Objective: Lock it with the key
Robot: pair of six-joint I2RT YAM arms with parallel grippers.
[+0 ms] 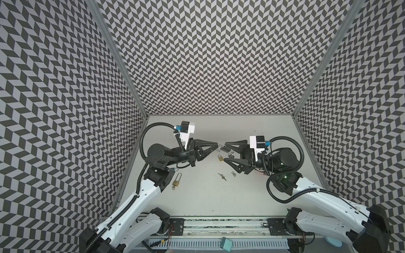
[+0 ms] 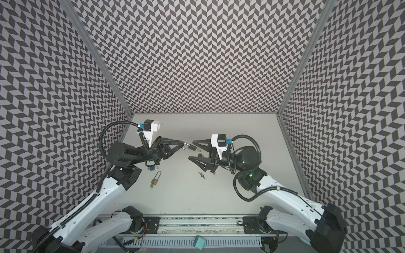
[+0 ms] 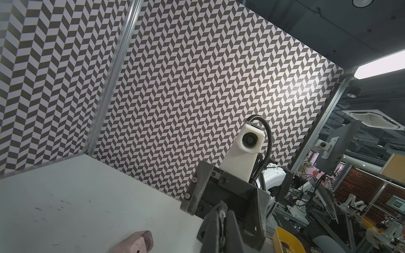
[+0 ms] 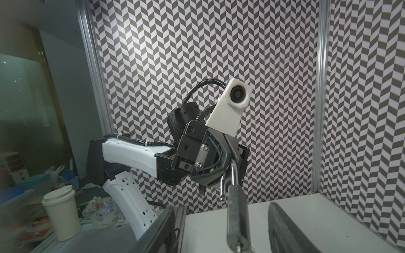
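So here's where we're at: the left gripper [image 1: 217,145] is pressed tight on the shackle [image 4: 234,173] of the grey padlock [image 1: 224,149], holding it up in the air between the two arms, above the middle of the table [image 1: 197,197]. In the right wrist view the shackle's short leg hangs free beside the body, so it's not clicked in. The right gripper [image 1: 225,152] is spread, one finger on each side of the lock body, and we see gaps on both sides. Something small and metal sits at the body's bottom end, but we can't tell what it is. Loose keys [image 1: 221,176] lie on the table nearer the front. A small brass padlock [image 1: 220,158] lies just below the grippers, and a long-shackle brass padlock [image 1: 176,180] is off by the left arm.
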